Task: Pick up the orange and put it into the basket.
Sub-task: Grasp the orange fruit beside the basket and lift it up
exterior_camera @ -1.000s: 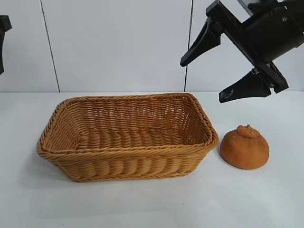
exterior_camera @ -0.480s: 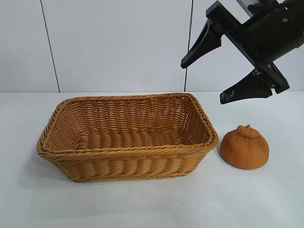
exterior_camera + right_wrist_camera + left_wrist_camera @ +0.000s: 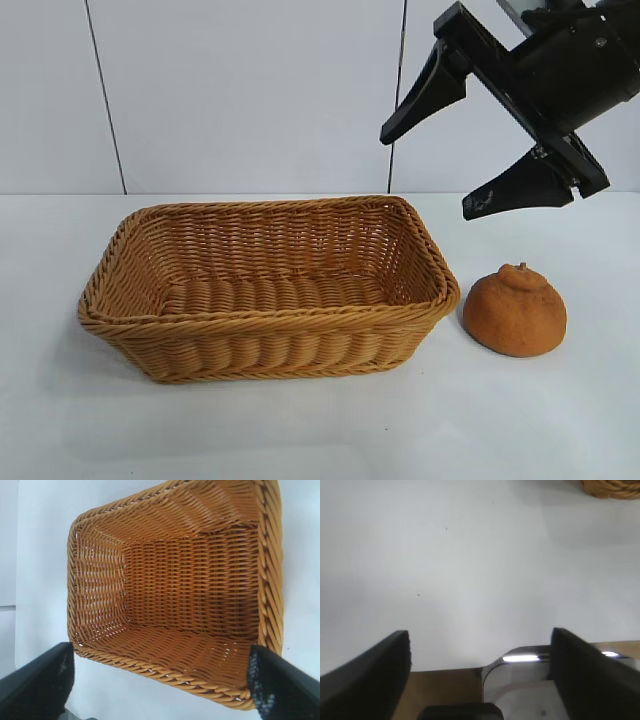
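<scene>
While the left hand has gone from sight, right hand (image 3: 471, 130) stays spread, empty, orange (image 3: 515, 310) below it, untouched.

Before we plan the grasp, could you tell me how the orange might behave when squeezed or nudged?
The orange sits dome-up on a broad base, so it probably won't roll. Its rough, matte skin should grip well. The knobby top could shift a pinch.

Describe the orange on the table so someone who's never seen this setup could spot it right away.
Find the big woven basket on the white table. Just off its right end sits the orange, below the open right gripper. It is small, dome-shaped, dull orange-brown, with a knobby top.
</scene>
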Controlling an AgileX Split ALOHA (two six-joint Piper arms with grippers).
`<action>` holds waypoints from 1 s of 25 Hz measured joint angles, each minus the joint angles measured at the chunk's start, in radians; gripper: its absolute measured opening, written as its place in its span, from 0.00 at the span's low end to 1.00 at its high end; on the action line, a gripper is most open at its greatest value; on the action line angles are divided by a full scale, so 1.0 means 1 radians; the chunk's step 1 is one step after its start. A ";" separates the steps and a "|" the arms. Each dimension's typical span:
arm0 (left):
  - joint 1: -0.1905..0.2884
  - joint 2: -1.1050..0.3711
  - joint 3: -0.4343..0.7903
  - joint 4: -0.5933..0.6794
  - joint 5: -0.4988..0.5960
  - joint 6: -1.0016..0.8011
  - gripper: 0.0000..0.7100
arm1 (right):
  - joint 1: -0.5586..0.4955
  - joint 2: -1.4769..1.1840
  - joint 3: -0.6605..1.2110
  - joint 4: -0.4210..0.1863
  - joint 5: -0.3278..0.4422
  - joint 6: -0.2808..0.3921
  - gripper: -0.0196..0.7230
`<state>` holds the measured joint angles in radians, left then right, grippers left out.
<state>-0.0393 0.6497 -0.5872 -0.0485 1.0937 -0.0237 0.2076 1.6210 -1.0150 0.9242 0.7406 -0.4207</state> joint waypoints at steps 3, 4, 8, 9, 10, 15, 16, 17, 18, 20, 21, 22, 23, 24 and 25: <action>0.000 -0.130 0.073 0.000 -0.015 0.000 0.77 | 0.000 0.000 0.000 -0.001 0.005 0.000 0.89; 0.000 -0.172 0.077 0.000 -0.016 0.000 0.77 | 0.000 0.000 0.000 -0.004 0.007 0.000 0.89; 0.000 -0.307 0.082 0.000 -0.029 0.000 0.77 | 0.000 0.000 -0.018 -0.055 0.009 0.009 0.89; 0.000 -0.339 0.082 0.000 -0.029 0.000 0.77 | 0.000 0.000 -0.031 -0.080 0.011 0.020 0.89; 0.000 -0.366 0.082 0.000 -0.029 0.000 0.77 | 0.000 0.000 -0.044 -0.106 0.012 0.038 0.89; 0.000 -0.534 0.082 0.000 -0.029 0.000 0.77 | 0.000 0.000 -0.128 -0.336 0.017 0.204 0.89; 0.000 -0.571 0.082 0.000 -0.029 0.000 0.77 | 0.000 0.000 -0.141 -0.388 0.017 0.245 0.89; 0.000 -0.601 0.082 0.000 -0.029 0.000 0.77 | 0.000 0.000 -0.150 -0.439 0.019 0.286 0.89; 0.000 -0.630 0.083 0.000 -0.028 0.000 0.77 | -0.003 0.000 -0.156 -0.477 0.020 0.317 0.89; -0.003 -0.652 0.083 0.000 -0.028 -0.002 0.77 | -0.015 0.000 -0.161 -0.545 0.030 0.372 0.89; -0.003 -0.653 0.083 0.000 -0.028 -0.002 0.77 | -0.027 0.001 -0.162 -0.562 0.038 0.387 0.89; -0.003 -0.654 0.083 0.000 -0.028 -0.002 0.77 | -0.042 0.004 -0.162 -0.577 0.046 0.396 0.89; -0.003 -0.654 0.083 0.000 -0.028 -0.003 0.77 | -0.055 0.009 -0.163 -0.585 0.052 0.401 0.89; -0.003 -0.654 0.083 0.000 -0.029 -0.003 0.77 | -0.072 0.017 -0.163 -0.587 0.055 0.402 0.89; -0.003 -0.654 0.083 0.000 -0.029 -0.003 0.77 | -0.087 0.029 -0.163 -0.590 0.059 0.404 0.89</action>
<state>-0.0425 -0.0044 -0.5040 -0.0485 1.0648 -0.0266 0.1204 1.6499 -1.1778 0.3345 0.7999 -0.0163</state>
